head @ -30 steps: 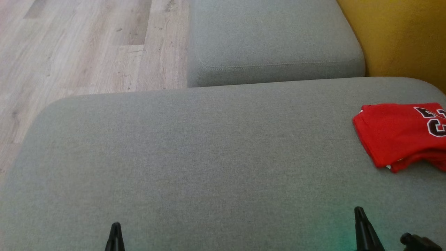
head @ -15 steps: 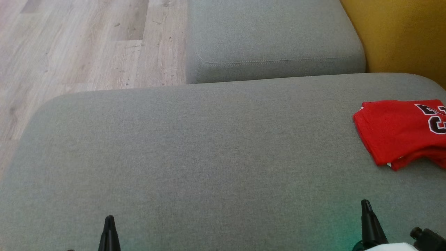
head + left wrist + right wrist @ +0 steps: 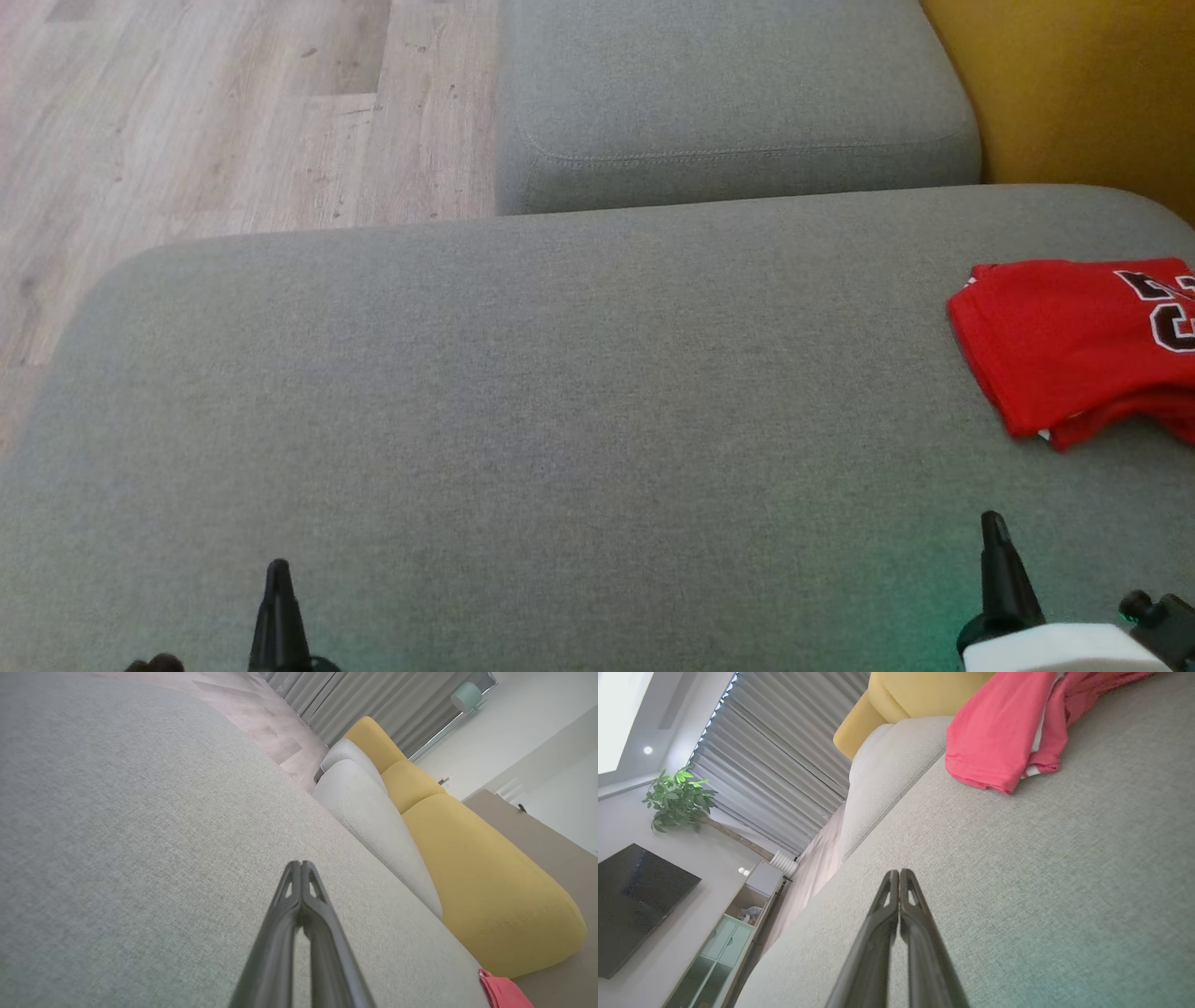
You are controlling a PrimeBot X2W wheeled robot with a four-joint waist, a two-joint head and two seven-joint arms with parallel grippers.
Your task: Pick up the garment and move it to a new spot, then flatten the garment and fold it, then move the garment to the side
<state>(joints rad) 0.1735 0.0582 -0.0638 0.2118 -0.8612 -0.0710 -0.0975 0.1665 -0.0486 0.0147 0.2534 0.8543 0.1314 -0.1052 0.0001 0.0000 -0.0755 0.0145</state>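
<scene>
The garment (image 3: 1074,345) is a red jersey with dark, white-edged numerals, lying folded at the right edge of the grey cushion (image 3: 560,420). In the right wrist view the garment (image 3: 999,732) lies ahead and to the right, and a corner of the garment (image 3: 504,991) shows at the lower right of the left wrist view. My left gripper (image 3: 276,569) is shut and empty over the cushion's near left. My right gripper (image 3: 992,523) is shut and empty, a short way in front of the jersey. Both sets of fingertips touch: left gripper (image 3: 300,864), right gripper (image 3: 899,872).
A second grey cushion (image 3: 728,93) lies beyond the first, with a yellow backrest (image 3: 1074,93) at the right. Wooden floor (image 3: 215,112) runs past the cushion's left edge. A television (image 3: 630,905), cabinet (image 3: 738,933) and plant (image 3: 677,798) stand across the room.
The head view has shifted, so the scene sits a little lower-left to higher. Both gripper tips reach slightly farther up the picture, and the right pale forearm has come into view. The garment lies unmoved.
</scene>
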